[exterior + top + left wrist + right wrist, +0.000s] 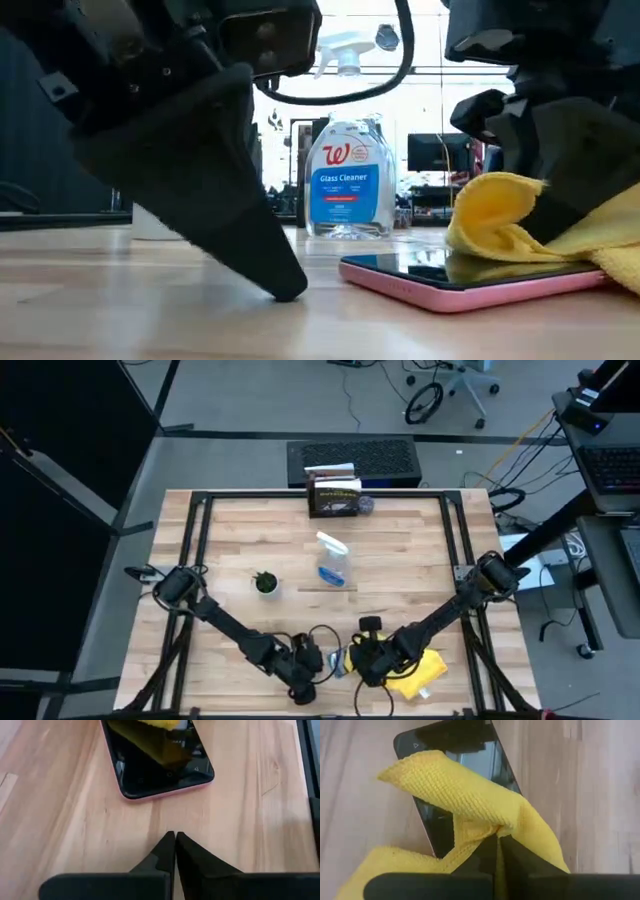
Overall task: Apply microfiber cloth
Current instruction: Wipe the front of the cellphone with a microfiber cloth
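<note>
Yellow cloth point(470, 800), pink-edged black phone point(160, 760)

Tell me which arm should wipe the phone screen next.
Right. Its pincer is shut on the yellow cloth, which already drapes over the phone. The left pincer is shut, empty, on the wood beside the phone.

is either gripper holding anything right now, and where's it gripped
The right gripper pinches the microfiber cloth at a bunched fold over the smartphone. The left gripper is shut on nothing.
</note>
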Robot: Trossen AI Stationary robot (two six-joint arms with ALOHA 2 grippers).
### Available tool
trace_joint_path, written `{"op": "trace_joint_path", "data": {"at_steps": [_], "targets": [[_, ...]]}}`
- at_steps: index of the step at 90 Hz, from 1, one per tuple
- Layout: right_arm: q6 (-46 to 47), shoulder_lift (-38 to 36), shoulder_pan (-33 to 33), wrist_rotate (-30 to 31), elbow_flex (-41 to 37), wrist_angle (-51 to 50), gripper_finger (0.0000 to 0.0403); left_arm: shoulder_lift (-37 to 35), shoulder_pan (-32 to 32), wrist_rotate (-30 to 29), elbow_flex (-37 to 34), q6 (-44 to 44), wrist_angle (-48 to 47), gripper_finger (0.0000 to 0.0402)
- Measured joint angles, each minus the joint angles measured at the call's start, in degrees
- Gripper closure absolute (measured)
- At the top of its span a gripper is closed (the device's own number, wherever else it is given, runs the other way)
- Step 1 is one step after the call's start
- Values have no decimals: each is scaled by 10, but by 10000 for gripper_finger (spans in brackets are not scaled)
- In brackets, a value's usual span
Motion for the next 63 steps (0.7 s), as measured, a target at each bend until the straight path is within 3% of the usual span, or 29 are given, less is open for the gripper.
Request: {"op": "trace_joint_path", "data": {"at_steps": [21, 63], "targets": [[30, 17, -14, -10, 0, 146, 403, -2, 4, -33, 30, 40, 41, 401], [74, 8, -38, 5, 3, 58, 403, 11, 7, -24, 30, 27, 0, 401]]}}
